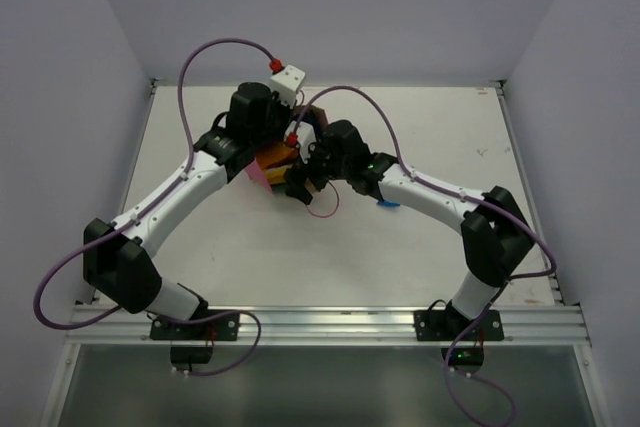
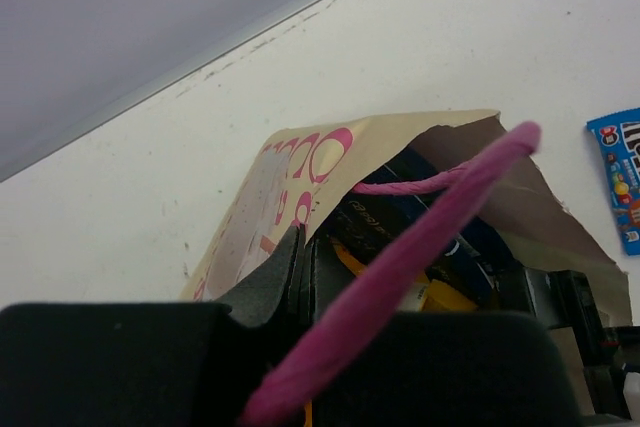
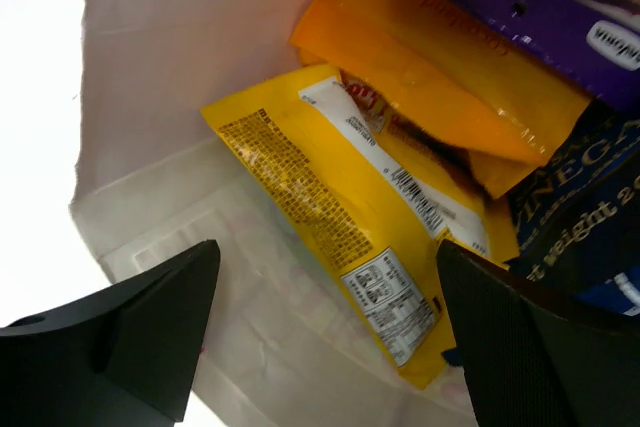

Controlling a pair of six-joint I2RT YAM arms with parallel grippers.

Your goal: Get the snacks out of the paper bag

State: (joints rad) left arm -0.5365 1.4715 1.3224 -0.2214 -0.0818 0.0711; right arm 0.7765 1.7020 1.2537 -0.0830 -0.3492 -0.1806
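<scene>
The paper bag (image 1: 258,173) stands upright at mid-table, its mouth facing up. My left gripper (image 2: 298,265) is shut on the rim of the bag's cream printed wall (image 2: 300,172), and a pink cord handle (image 2: 430,227) crosses in front. My right gripper (image 3: 330,282) is open at the bag's mouth, with nothing between its fingers. Just ahead of it inside lie snacks: a yellow packet (image 3: 340,202), an orange one (image 3: 440,77), a purple one (image 3: 540,7) and a dark blue bag (image 3: 585,212). A small blue packet (image 1: 388,205) lies on the table outside.
The white table (image 1: 420,127) is walled at the back and on both sides. The small blue packet (image 2: 622,182) lies just right of the bag, under my right forearm. A thin cord loop (image 1: 322,209) trails from the bag onto the table.
</scene>
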